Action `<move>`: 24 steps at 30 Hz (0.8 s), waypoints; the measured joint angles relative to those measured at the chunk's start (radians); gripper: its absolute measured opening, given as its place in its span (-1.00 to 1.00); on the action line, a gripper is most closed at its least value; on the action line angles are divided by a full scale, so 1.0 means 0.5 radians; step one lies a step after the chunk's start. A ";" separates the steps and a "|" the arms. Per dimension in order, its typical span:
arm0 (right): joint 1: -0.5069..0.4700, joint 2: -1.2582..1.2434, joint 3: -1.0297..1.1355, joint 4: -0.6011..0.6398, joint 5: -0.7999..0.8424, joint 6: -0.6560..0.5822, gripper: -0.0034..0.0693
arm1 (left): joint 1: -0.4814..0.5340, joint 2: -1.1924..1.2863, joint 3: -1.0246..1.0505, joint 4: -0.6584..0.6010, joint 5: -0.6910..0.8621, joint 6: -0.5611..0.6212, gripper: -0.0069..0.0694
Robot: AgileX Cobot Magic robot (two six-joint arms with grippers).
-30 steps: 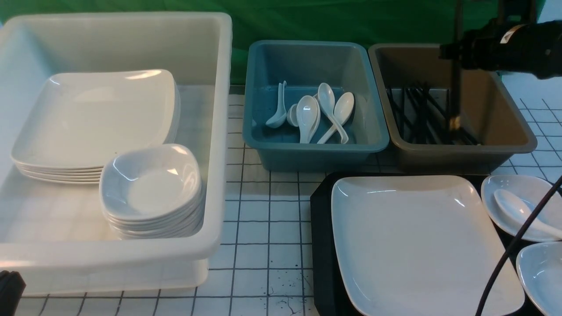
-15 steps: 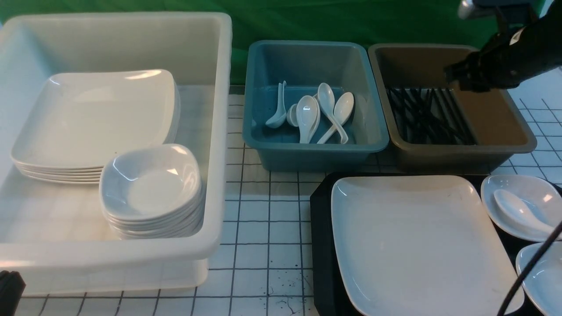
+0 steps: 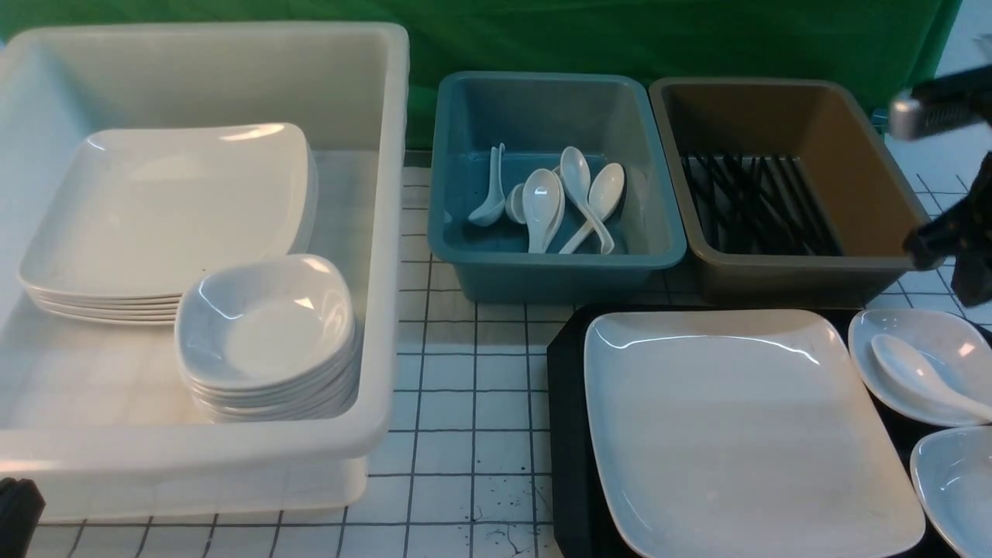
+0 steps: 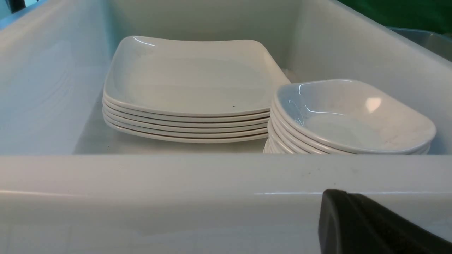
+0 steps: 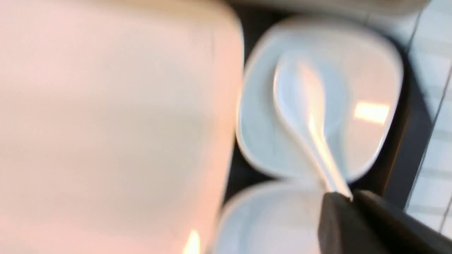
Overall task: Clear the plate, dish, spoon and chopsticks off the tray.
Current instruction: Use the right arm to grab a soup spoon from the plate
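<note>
The large white plate lies on the black tray. To its right on the tray, a small white dish holds the spoon, and a second dish sits nearer. Black chopsticks lie in the brown tub. My right gripper hovers, blurred, above the dish with the spoon. In the right wrist view the right gripper has its fingers nearly together with nothing between them, above the spoon. My left gripper is shut and empty, in front of the white tub's near wall.
A big white tub on the left holds a stack of square plates and a stack of small dishes. A blue tub holds several white spoons. Gridded white table shows between the tubs and the tray.
The right gripper let the upright chopsticks fall into the brown tub, then swung right and down toward the dish with the spoon, its jaws narrowing. The left arm stayed still.
</note>
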 joint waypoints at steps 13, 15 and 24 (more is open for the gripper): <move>-0.002 0.292 0.210 -0.326 -0.313 -0.028 0.11 | 0.000 0.000 0.000 0.011 0.000 0.000 -0.81; -0.024 0.363 0.192 -0.342 -0.315 -0.032 0.11 | 0.000 0.000 0.000 0.011 0.000 0.000 -0.81; -0.180 0.590 0.159 -0.357 -0.339 -0.034 0.12 | 0.000 0.000 0.000 0.011 0.000 0.000 -0.81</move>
